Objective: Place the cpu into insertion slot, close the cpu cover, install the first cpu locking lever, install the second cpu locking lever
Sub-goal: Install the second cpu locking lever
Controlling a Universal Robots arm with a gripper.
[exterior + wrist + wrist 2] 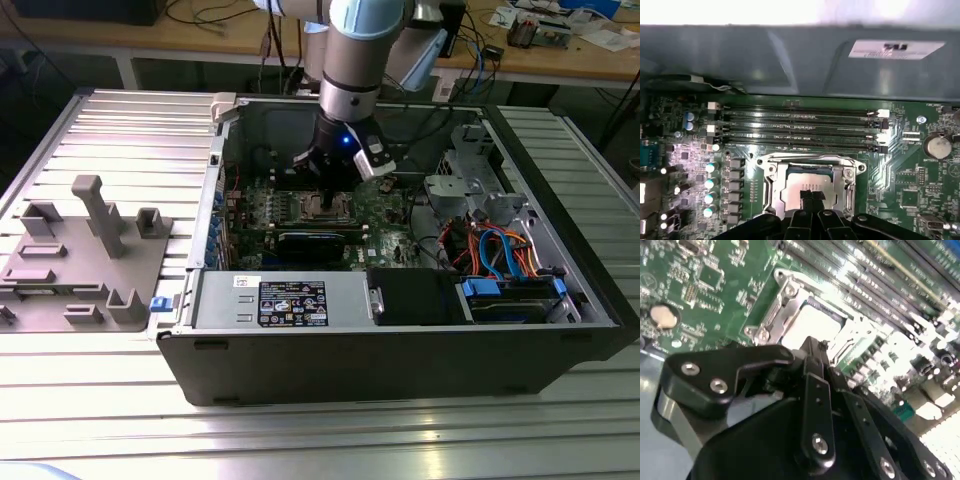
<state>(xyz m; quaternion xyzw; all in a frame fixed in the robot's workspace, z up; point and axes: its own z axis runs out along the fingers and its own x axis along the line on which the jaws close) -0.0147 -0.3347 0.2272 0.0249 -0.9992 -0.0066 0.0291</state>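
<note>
The cpu [796,192] lies flat in the insertion slot [322,207] on the green board, and its silver-grey top [812,325] shows through a square window. The cpu cover [771,181], a silvery frame plate, lies down around it. My gripper [812,194] hangs straight over the socket with its black fingers pressed together. Its tips are at the near edge of the chip, also seen in the second wrist view [813,344]. In the exterior view my gripper [330,192] stands inside the open computer case. I cannot make out how the locking levers stand.
Long memory slots [800,130] run just beyond the socket. A coin battery [937,146] sits to one side. In the case a black graphics card [315,240] lies in front of the socket, with a power supply [290,300] and cabled drive cage [500,260] around; a grey fixture [85,250] stands outside the case, to its left.
</note>
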